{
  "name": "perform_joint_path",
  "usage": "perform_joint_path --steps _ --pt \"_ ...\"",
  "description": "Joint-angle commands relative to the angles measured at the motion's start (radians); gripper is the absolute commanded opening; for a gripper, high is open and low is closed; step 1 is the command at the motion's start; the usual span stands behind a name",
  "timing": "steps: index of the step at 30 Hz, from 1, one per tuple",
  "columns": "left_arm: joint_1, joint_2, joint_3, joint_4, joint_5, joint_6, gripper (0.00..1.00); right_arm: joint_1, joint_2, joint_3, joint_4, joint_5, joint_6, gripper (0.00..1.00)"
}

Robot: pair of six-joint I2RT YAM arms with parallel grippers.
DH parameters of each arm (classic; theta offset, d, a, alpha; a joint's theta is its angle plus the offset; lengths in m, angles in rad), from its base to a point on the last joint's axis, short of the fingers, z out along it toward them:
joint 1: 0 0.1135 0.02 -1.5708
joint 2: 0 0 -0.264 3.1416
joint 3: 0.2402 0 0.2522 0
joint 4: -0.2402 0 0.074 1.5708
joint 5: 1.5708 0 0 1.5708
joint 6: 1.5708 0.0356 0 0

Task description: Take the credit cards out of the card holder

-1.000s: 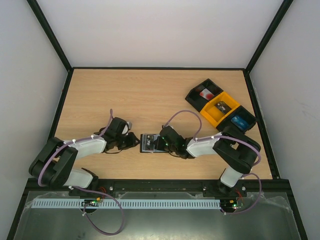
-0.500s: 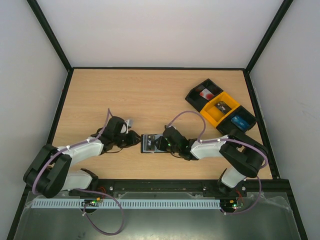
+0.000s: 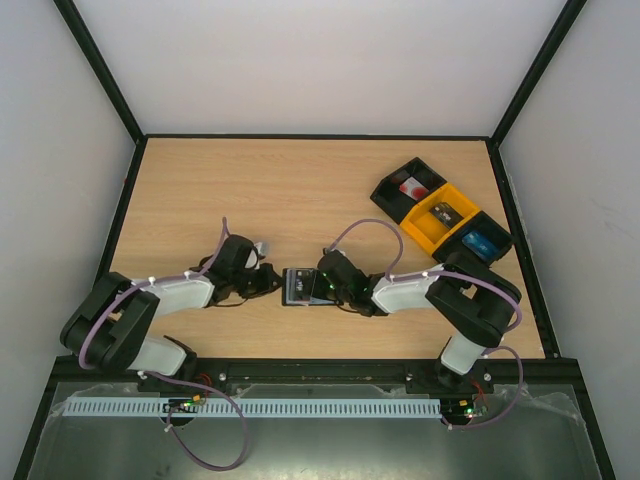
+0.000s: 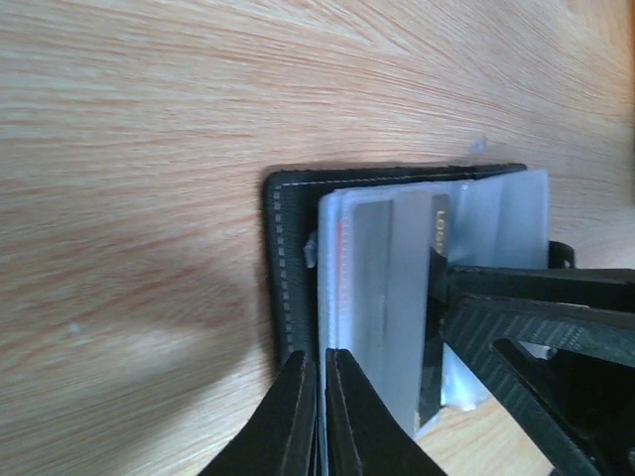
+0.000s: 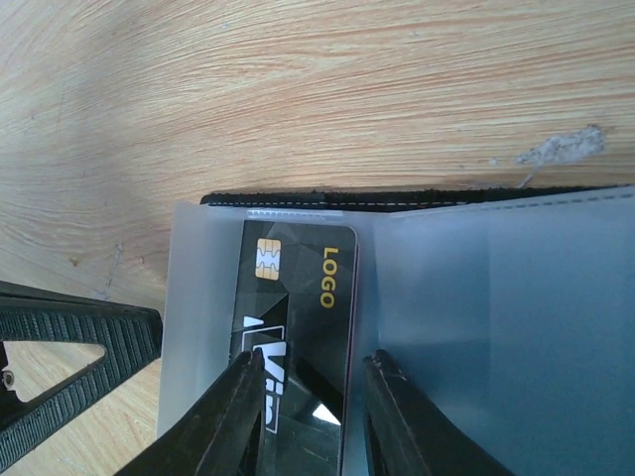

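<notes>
The black card holder [image 3: 297, 285] lies open on the table between my grippers. In the left wrist view its black cover [image 4: 286, 258] shows with pale clear sleeves [image 4: 496, 218] fanned over it. My left gripper [image 4: 317, 355] is shut on the near edge of the sleeves. In the right wrist view a credit card [image 5: 298, 288], black with a gold chip and "LOGO", sits inside a clear sleeve [image 5: 496, 317]. My right gripper [image 5: 311, 359] is open, its fingers astride that card and down on the sleeve. No pale card with a red mark shows clearly.
A row of three open bins stands at the back right: a black one [image 3: 408, 186] with a red and white item, a yellow one [image 3: 440, 215], and a black one [image 3: 482, 243] with a blue item. Black frame rails edge the table.
The right arm was a little further right half a second ago and has moved slightly left. The left gripper has edged closer to the holder. The holder has barely moved.
</notes>
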Motion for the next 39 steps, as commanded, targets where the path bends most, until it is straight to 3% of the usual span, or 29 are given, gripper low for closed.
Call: perform_joint_path --steps 1,11,16,23,30,39 --pt "-0.009 0.021 0.004 -0.054 -0.101 0.043 0.05 0.003 0.006 0.016 -0.084 0.092 -0.039 0.27" --pt "-0.009 0.028 0.000 -0.070 -0.128 0.036 0.05 0.004 -0.008 0.003 -0.093 0.120 -0.052 0.07" --pt "-0.009 0.009 0.023 -0.035 -0.048 0.009 0.08 0.004 -0.032 0.032 -0.140 0.145 -0.088 0.02" --pt "-0.027 0.015 0.043 0.059 0.007 -0.033 0.12 0.004 -0.085 0.019 -0.130 0.146 -0.074 0.02" --pt "-0.032 0.069 0.051 0.092 0.029 -0.032 0.12 0.004 -0.071 -0.004 -0.074 0.102 -0.044 0.21" --pt "-0.033 0.136 0.045 0.056 -0.012 -0.010 0.11 0.003 0.015 0.029 -0.061 0.076 -0.053 0.24"
